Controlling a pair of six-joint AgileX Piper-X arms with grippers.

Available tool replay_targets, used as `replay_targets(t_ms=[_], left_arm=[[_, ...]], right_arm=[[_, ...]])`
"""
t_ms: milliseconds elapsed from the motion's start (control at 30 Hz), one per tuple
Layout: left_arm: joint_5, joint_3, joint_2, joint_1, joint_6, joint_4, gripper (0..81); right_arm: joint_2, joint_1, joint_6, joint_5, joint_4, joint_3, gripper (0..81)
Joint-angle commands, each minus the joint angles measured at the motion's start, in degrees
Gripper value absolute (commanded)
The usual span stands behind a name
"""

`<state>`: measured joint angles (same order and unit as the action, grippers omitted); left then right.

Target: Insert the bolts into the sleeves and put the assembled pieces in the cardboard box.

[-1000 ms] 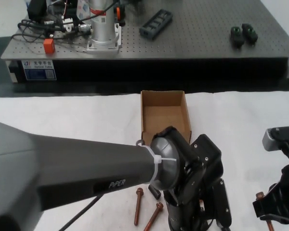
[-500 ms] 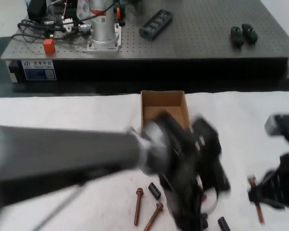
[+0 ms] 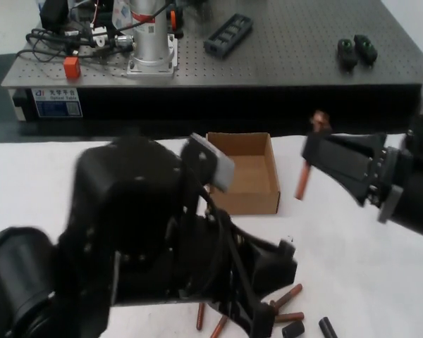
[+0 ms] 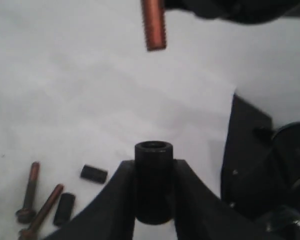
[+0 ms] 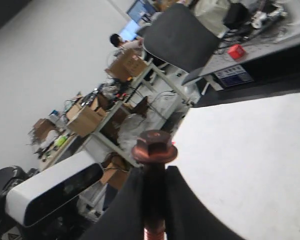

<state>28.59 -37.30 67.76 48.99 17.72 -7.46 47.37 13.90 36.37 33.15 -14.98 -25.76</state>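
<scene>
My left gripper (image 4: 153, 172) is shut on a black sleeve (image 4: 152, 185), held upright with its open bore facing a copper bolt's threaded tip (image 4: 154, 27) a short way off. My right gripper (image 5: 152, 195) is shut on that copper bolt (image 5: 153, 165), hex head (image 5: 154, 147) outward. In the high view the right gripper (image 3: 316, 151) holds the bolt (image 3: 304, 176) in the air just right of the cardboard box (image 3: 243, 193). The left arm (image 3: 141, 239) bulks in the foreground.
Loose copper bolts (image 3: 285, 297) and black sleeves (image 3: 328, 327) lie on the white cloth near the front edge; the left wrist view shows bolts (image 4: 29, 192) and sleeves (image 4: 94, 174) too. A metal breadboard bench (image 3: 282, 63) with fixtures stands behind the box.
The right arm has lifted its bolt from the front right up beside the box. The left arm has swung up and leftward, now covering the foreground.
</scene>
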Motion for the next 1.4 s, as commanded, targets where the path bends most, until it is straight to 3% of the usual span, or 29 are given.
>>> replay_targets(t_ms=[0, 467, 867, 1033, 1100, 1267, 1367], left_arm=[[0.5, 0.0, -1.2, 0.2, 1.7, -3.0, 0.6], [-7.6, 0.0, -1.5, 0.2, 5.1, -3.3, 0.6], [-7.4, 0.0, -1.5, 0.2, 2.5, -3.3, 0.6], [-8.6, 0.0, -1.5, 0.2, 1.0, -3.3, 0.6], [-8.9, 0.0, -1.5, 0.2, 0.5, -3.3, 0.6], [-10.9, 0.0, -1.5, 0.2, -3.1, -4.2, 0.6], [-16.2, 0.0, -1.4, -0.1, -3.4, -5.7, 0.6]], right_arm=[[0.7, 2.8, 3.1, -3.7, -3.0, 0.1, 0.3], [0.7, 4.1, 0.9, -4.7, -0.7, 0.1, 0.3], [0.7, 4.2, -3.0, -4.0, 4.8, 0.1, 0.3], [0.7, 4.2, -3.0, 0.6, 5.1, 0.1, 0.0], [0.7, 4.2, -3.0, 2.1, 5.2, 0.1, 6.0], [0.7, 4.1, -2.9, 2.8, 5.2, 0.1, 46.3], [0.2, 2.3, -2.7, 3.7, 6.5, 0.1, 47.8]])
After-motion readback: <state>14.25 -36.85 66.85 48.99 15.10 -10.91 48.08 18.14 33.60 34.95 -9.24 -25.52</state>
